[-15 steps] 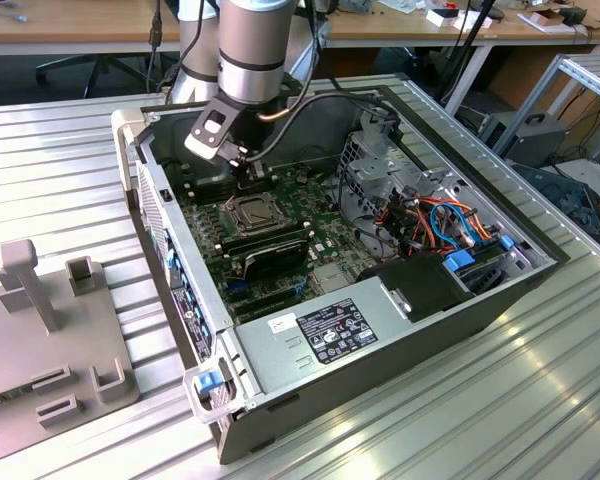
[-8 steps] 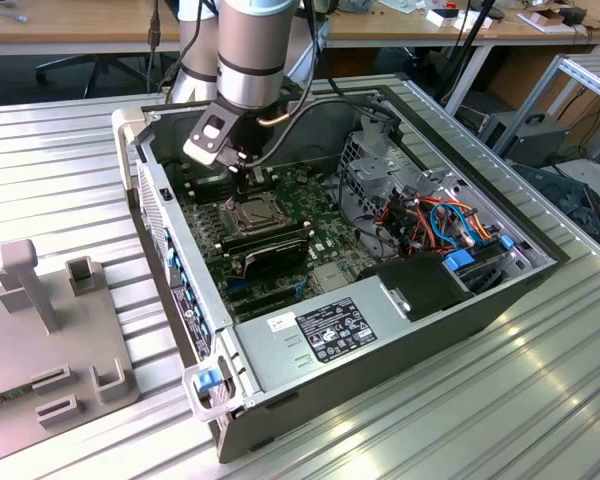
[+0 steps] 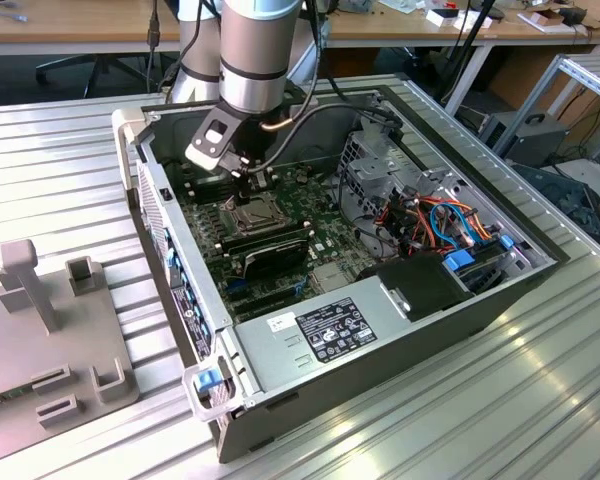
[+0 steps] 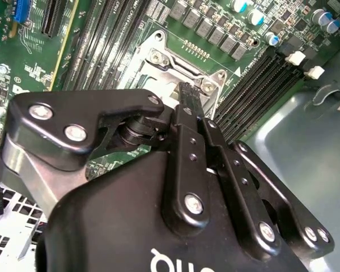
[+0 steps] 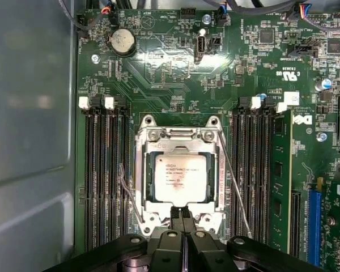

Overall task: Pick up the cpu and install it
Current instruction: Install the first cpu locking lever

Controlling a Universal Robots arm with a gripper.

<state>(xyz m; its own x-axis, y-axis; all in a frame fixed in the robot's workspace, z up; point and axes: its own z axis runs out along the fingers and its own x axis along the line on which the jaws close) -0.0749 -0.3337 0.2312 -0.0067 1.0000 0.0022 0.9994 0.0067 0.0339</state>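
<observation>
Hovering gripper [image 5: 182,218] clenched beside seated cpu [image 5: 180,178]

In the first wrist view the fingers [image 5: 175,214] are seen pressed together with nothing held between them, their tips just at the edge of the socket [image 5: 180,135]. The cpu is seen lying flat within the socket's metal frame, pale face up. Rows of black slots [image 5: 105,170] are set on either side. Beyond, a coin cell [image 5: 122,41] is mounted on the board [image 5: 175,79]. In the exterior view the board is enclosed by an open case [image 3: 380,340] laid on a ribbed table [image 3: 60,150].
</observation>
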